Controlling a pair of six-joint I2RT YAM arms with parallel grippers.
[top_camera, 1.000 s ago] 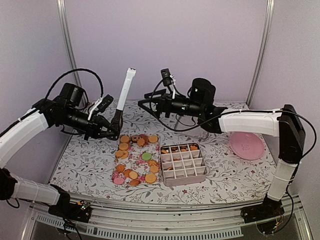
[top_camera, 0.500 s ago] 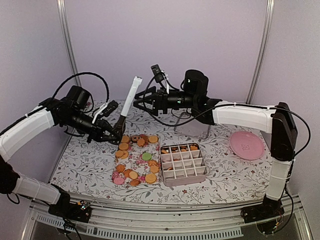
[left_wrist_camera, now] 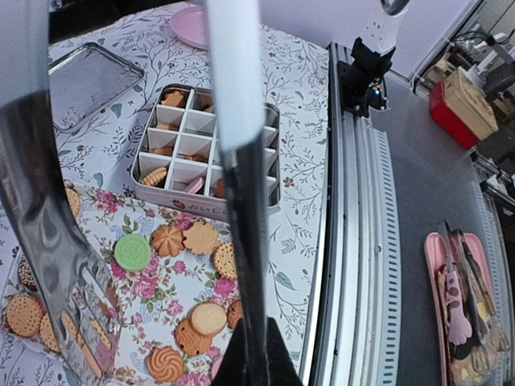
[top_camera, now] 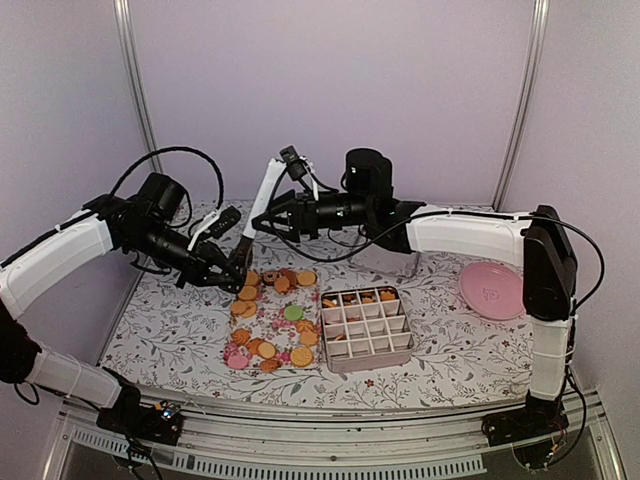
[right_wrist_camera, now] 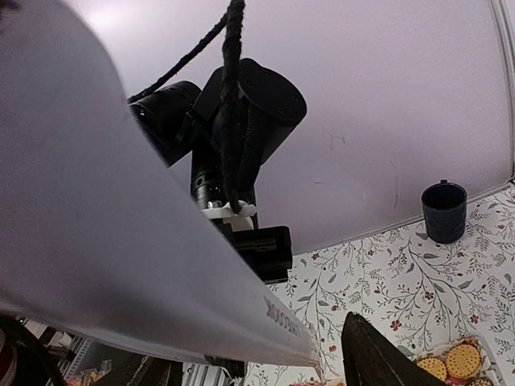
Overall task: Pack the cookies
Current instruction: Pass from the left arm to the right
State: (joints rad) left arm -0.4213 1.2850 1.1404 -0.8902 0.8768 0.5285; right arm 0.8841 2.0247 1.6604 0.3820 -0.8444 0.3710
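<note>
MID-AIR TOOL PASS OVER THE COOKIES. Centre-left in the top view, your left gripper (top_camera: 238, 268) is pressed together on the dark lower end of a white-handled tool (top_camera: 263, 185). It holds the tool nearly upright, white end free at upper centre, prob. so the other arm has bare handle to take.

Your right gripper (top_camera: 262, 222) reaches in from the right of the frame. Its jaws sit either side of the white handle, part-way up. The pads haven't bitten yet; the right wrist view is filled w/ white handle, w/ one dark finger (right_wrist_camera: 370, 354) at bottom right.

The cookies (top_camera: 248, 293) are in two places. Most lie loose on the floral tray (top_camera: 277, 328) at lower centre, mostly orange-tan plus a green and a few pink. A few already sit in the back row of the divided tin (top_camera: 395, 352) just right of the tray. Some front cells look unfilled, so packing is at an early stage by my read.

The tray & tin sit side by side, likely to keep each transfer short. A pink plate (top_camera: 493, 290) lies well apart at right on the worktop (top_camera: 160, 320).

In the left wrist view a slotted metal blade (left_wrist_camera: 48, 241) runs down the left edge. Can't tell if it belongs to the same tool.

The tool is not yet near any cookie. Risk: if the left lets go before the right has a firm hold, the tool drops onto the tray below.
</note>
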